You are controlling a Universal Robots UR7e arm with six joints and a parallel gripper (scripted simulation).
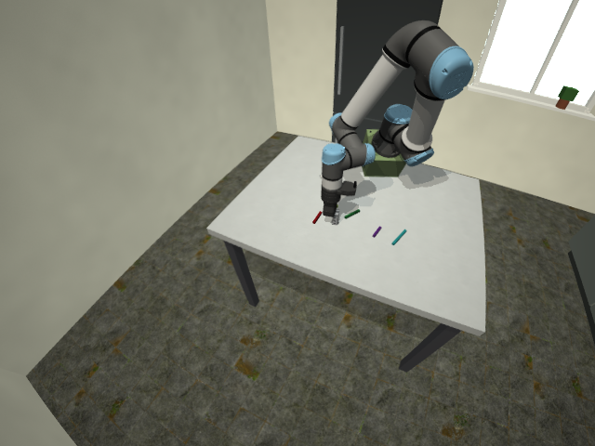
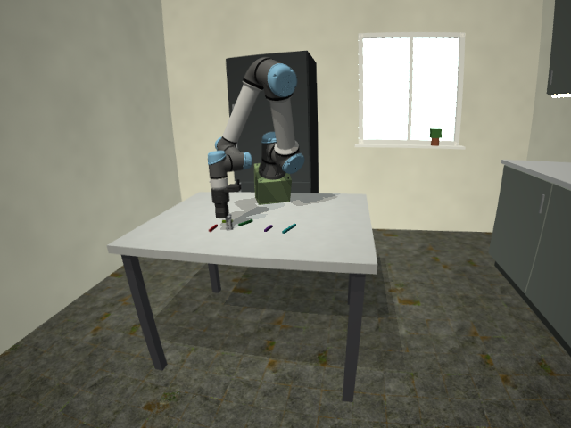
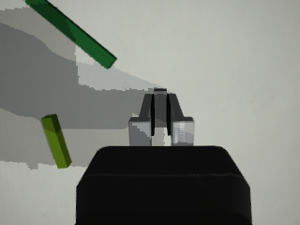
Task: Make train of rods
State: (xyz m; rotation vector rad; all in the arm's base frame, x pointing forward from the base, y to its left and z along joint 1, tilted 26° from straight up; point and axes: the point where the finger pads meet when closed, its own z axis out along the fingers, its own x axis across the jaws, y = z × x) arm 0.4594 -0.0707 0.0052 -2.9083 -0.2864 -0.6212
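My gripper (image 3: 160,106) stands low over the table, between the red rod (image 1: 317,217) and the green rod (image 1: 351,214). Its fingers are shut on a short grey rod (image 3: 159,107) that lies on the table top. In the top and exterior views the gripper (image 1: 334,219) hides most of this rod. The green rod (image 3: 72,34) lies at the wrist view's upper left. A lime rod (image 3: 56,141) lies at its left, in the arm's shadow. The purple rod (image 1: 376,231) and the turquoise rod (image 1: 399,237) lie side by side to the right, apart from the gripper.
The arm's green base block (image 1: 383,161) stands at the table's far edge. The table's near edge (image 1: 336,282) runs a short way in front of the rods.
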